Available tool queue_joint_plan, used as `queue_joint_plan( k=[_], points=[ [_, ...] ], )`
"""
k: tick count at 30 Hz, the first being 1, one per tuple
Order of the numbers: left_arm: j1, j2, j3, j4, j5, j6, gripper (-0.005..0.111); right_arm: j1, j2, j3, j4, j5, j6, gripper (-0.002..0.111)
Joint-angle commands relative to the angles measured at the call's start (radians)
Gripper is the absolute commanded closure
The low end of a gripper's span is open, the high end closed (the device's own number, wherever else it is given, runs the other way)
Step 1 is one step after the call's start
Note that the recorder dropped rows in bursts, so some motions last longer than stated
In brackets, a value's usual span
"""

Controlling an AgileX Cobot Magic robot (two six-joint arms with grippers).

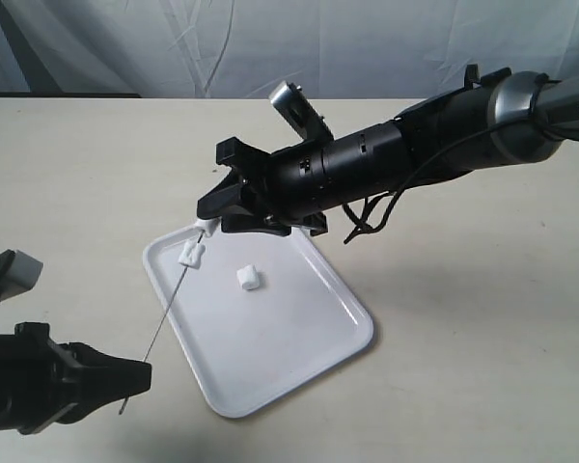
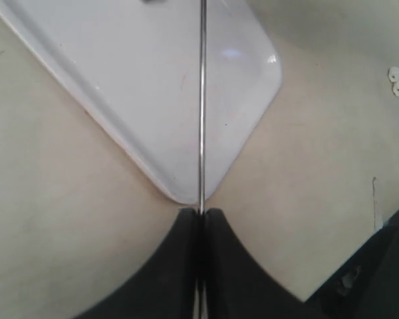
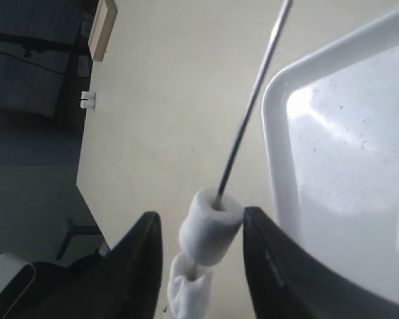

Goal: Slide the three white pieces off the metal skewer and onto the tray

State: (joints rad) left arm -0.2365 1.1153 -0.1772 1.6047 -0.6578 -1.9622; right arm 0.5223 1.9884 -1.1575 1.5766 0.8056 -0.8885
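Note:
The metal skewer (image 1: 164,323) slants up from my left gripper (image 1: 140,378), which is shut on its lower end. In the left wrist view the skewer (image 2: 201,100) leaves the closed jaws (image 2: 201,212) and crosses the tray (image 2: 120,80). Two white pieces (image 1: 195,251) sit on the skewer's upper end, above the far left corner of the tray (image 1: 299,357). A third white piece (image 1: 247,278) lies loose on the tray. My right gripper (image 3: 201,219) is open and straddles the threaded pieces (image 3: 211,226); one finger touches the upper piece, the other stands apart.
The tray's rim (image 3: 279,166) runs close beside the right gripper's finger. Two tiny white bits (image 2: 396,80) lie on the beige table beyond the tray's corner. A white cloth backdrop (image 1: 270,39) hangs behind the table.

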Motion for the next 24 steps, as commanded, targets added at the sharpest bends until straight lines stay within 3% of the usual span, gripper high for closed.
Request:
queue_joint_plan(
  k=[1, 16, 21, 24],
  points=[
    [-0.006, 0.001, 0.001, -0.06, -0.04, 0.051, 0.107, -0.002, -0.008, 0.005, 0.012, -0.017, -0.001, 0.069],
    [-0.006, 0.001, 0.001, -0.065, -0.03, 0.059, 0.107, -0.002, -0.008, 0.005, 0.031, 0.0, 0.001, 0.07],
    [-0.006, 0.001, 0.001, -0.065, -0.03, 0.059, 0.107, -0.002, -0.008, 0.005, 0.033, 0.007, 0.001, 0.089],
    [-0.006, 0.001, 0.001, -0.063, -0.019, 0.063, 0.107, -0.002, -0.008, 0.005, 0.047, 0.007, 0.001, 0.092]
  ],
)
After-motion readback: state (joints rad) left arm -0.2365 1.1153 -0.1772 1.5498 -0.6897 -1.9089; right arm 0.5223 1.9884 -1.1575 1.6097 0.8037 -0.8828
